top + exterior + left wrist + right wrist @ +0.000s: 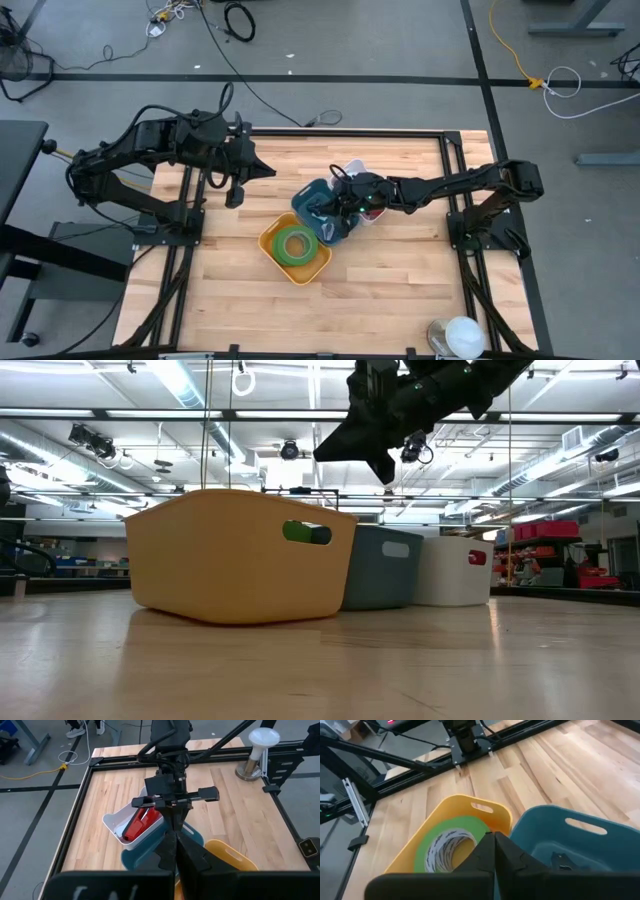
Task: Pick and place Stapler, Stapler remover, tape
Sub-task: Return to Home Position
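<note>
Three small bins stand side by side mid-table. The yellow bin holds a green tape roll, also seen in the right wrist view. The white bin holds a red stapler. A dark staple remover lies in the blue bin. My right gripper hangs shut and empty above the blue bin, clear of its rim in the low view. My left gripper waits shut over the table's left part, away from the bins.
Bare wooden table lies toward the near edge and to the left of the bins. A white lamp-like object on a round base stands at the near right corner. A black frame borders the table; cables lie on the floor beyond.
</note>
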Robot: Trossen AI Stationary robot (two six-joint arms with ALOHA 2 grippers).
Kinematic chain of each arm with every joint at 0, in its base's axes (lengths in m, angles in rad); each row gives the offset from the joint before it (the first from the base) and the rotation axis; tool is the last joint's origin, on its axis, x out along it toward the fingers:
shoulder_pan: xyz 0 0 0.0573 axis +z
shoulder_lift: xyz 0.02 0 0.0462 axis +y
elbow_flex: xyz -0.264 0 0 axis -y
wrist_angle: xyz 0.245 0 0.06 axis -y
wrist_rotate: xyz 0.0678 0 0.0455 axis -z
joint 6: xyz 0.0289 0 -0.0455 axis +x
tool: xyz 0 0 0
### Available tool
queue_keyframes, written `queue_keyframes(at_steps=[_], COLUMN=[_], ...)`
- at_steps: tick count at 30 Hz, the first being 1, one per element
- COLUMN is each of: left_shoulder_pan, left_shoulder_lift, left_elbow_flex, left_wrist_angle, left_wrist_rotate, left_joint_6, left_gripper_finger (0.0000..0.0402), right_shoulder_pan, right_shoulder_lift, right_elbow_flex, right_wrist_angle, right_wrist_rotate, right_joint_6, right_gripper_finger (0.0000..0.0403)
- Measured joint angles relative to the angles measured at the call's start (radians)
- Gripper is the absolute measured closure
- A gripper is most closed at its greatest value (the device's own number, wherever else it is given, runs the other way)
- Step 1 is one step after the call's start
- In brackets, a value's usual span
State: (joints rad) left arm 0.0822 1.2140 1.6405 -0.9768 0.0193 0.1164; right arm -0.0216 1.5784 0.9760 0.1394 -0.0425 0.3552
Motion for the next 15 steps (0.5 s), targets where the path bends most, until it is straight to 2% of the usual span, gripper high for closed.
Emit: queue_keyframes(at_steps=[15], left_shoulder_pan=[0.0], left_shoulder_lift=[0.0], left_elbow_flex=[0.0], left_wrist_angle=[0.0], left_wrist_rotate=[0.0], left_joint_6=[0.0], left_gripper_finger=[0.0392], right_shoulder_pan=[0.021], right_shoulder_lift=[0.0], right_elbow_flex=[0.0], right_wrist_angle=[0.053], right_wrist_rotate=[0.026], right_joint_6=[-0.022], right_gripper_finger=[0.0401])
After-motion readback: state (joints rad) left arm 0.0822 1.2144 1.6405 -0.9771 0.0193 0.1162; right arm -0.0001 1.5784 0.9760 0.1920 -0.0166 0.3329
